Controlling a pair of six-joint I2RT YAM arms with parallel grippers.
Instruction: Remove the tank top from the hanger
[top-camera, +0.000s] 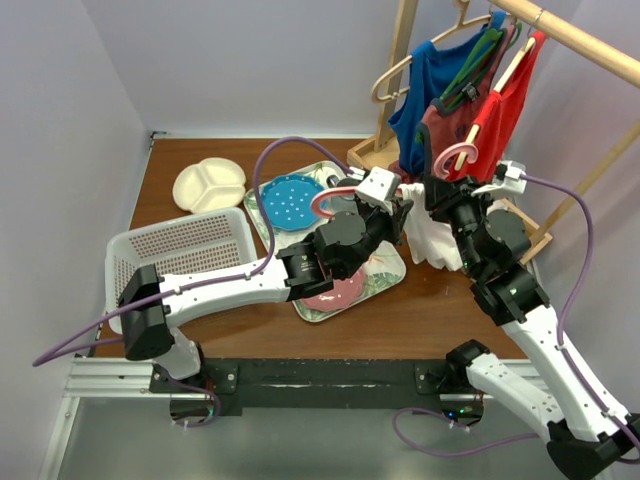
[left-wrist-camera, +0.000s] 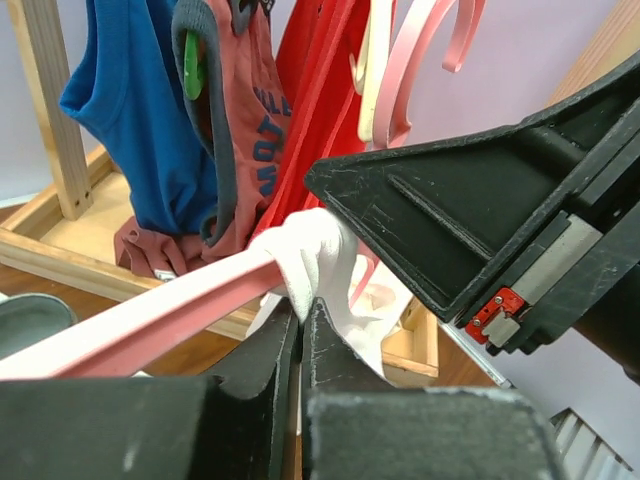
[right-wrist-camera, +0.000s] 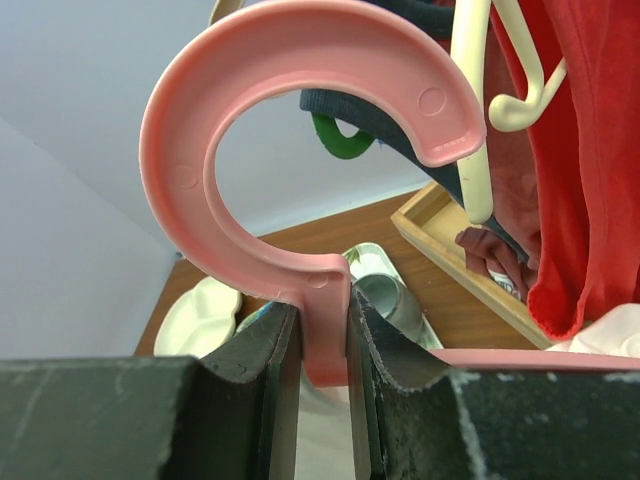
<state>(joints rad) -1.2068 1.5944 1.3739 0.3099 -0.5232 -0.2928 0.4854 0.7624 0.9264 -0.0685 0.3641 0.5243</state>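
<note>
Between the tips of my left tool (left-wrist-camera: 303, 318), closed, the white tank top (left-wrist-camera: 322, 250) is pinched where it bunches on the pink hanger (left-wrist-camera: 150, 312) arm just ahead. My right tool (right-wrist-camera: 322, 335) is clamped on the hanger neck, hook (right-wrist-camera: 300, 110) above it. Risks: the thin pinch slips when I pull, fabric snags on the hanger end, or the neck twists in my right tool.

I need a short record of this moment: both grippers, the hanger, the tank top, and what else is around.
left gripper: shut on the white tank top
right gripper: shut on the pink hanger, at the neck below its hook
tank top state: bunched around the hanger's arm, not yet off
wooden rack: holds a blue top and a red top
table: basket, divided plate
</note>
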